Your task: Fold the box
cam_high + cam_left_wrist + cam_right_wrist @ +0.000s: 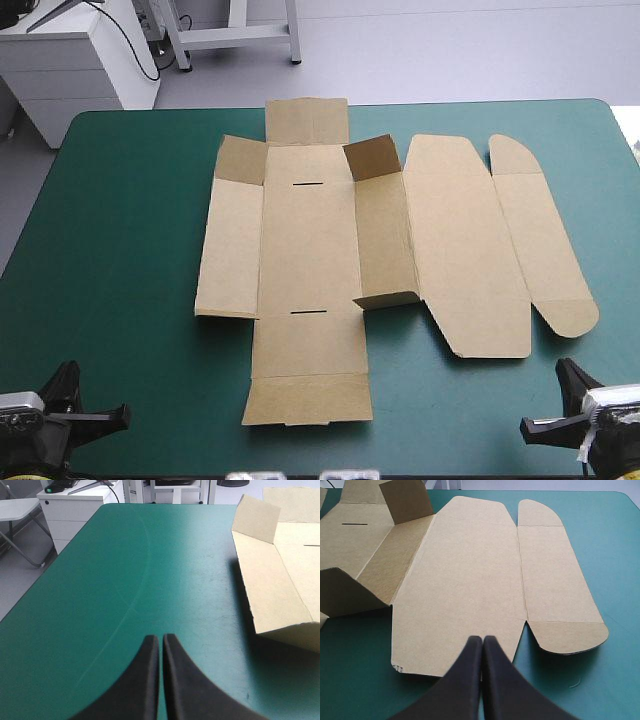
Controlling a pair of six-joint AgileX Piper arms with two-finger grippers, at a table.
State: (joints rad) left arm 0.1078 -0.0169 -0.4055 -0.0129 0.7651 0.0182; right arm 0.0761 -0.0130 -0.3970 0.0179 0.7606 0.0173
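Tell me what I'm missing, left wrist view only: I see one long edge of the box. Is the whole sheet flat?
Observer: No. On the box, two flaps at the ends of the panel right of centre stand up.
Operator: Beyond that panel?
Observer: A wide panel and a round-ended strip lie flat, toward the right edge of the table.
Operator: Right arm?
Observer: The right end effector is shut, pointing at the wide panel's near edge, apart from it.
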